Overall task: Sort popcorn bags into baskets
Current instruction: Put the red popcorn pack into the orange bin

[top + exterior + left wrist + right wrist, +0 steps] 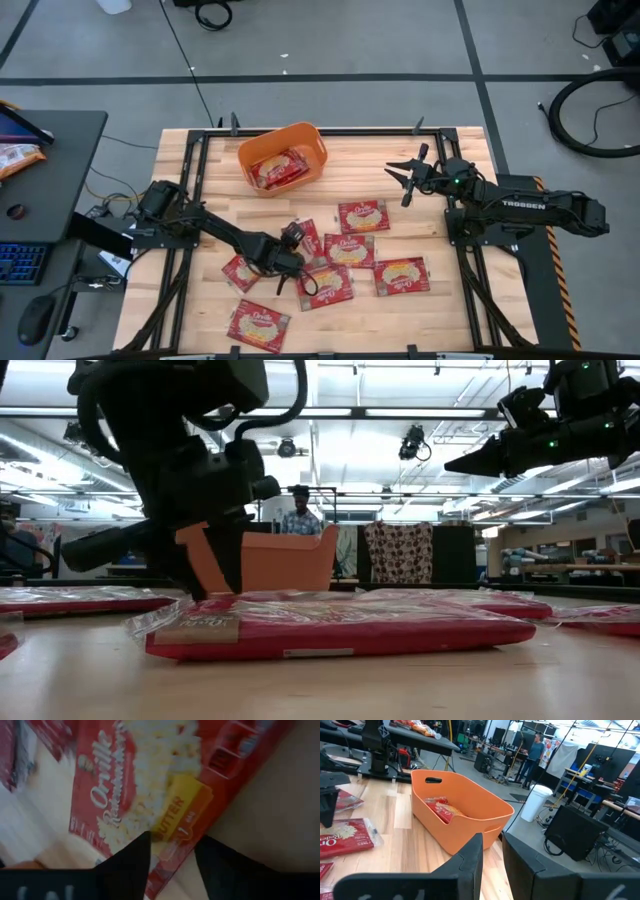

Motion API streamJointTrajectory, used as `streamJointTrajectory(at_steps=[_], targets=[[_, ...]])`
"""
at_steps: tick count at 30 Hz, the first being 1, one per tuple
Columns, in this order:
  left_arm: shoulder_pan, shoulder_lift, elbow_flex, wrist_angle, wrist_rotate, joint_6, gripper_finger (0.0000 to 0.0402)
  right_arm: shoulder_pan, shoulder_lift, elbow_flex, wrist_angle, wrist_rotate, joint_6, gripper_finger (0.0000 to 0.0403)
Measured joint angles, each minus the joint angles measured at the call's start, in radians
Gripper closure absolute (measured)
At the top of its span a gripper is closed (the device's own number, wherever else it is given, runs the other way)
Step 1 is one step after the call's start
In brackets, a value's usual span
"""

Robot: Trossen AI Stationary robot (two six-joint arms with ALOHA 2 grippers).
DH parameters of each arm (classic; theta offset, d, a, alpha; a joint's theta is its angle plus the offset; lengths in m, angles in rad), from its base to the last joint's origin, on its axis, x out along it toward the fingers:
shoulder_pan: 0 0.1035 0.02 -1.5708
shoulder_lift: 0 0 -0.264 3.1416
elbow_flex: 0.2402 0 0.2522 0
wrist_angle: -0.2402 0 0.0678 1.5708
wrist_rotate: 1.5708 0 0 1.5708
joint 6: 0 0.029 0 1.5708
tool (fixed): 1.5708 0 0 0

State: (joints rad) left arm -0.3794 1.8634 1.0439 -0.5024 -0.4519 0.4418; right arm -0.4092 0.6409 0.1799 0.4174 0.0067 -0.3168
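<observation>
Several red popcorn bags [362,216] lie flat across the middle and near part of the wooden table. More lie inside the orange basket [300,130], which stands near the far edge and also shows in the right wrist view [470,815]. My left gripper [292,258] is open, low over the middle bags. In its wrist view [175,840] one finger stands over a bag [135,785], the other beyond that bag's edge [175,852] over bare wood. My right gripper [402,178] hangs open above the table, right of the basket.
A dark side desk with a keyboard and an orange-and-white packet [15,155] stands left of the table. Black frame rails run along the table's edges. A person [297,515] stands in the room beyond. Bare wood shows between the basket and the bags.
</observation>
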Motion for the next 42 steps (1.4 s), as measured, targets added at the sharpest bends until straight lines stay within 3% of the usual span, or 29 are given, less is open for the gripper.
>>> streamJointTrajectory(at_steps=[9, 16, 22, 30, 35, 42], targets=[[0.022, 0.003, 0.024, -0.018, 0.064, -0.211, 0.0390, 0.000, 0.000, 0.000, 0.000, 0.000, 0.000, 0.0323], [0.135, -0.019, 0.225, -0.284, 0.168, -0.301, 0.0395, 0.000, 0.000, 0.000, 0.002, 0.000, 0.000, 0.0323], [0.283, -0.024, 0.505, -0.561, 0.262, -0.467, 0.0397, 0.000, 0.000, 0.000, 0.007, 0.000, 0.000, 0.0323], [0.461, -0.027, 0.795, -0.739, 0.178, -0.769, 0.0398, 0.000, 0.000, 0.000, 0.007, 0.000, 0.000, 0.0323], [0.567, -0.025, 0.765, -0.895, 0.029, -0.851, 0.0398, 0.000, 0.000, 0.000, -0.001, 0.000, 0.000, 0.0323], [0.711, -0.018, 0.558, -0.776, 0.042, -0.823, 0.0387, 0.000, 0.000, 0.000, -0.001, 0.005, -0.001, 0.0323]])
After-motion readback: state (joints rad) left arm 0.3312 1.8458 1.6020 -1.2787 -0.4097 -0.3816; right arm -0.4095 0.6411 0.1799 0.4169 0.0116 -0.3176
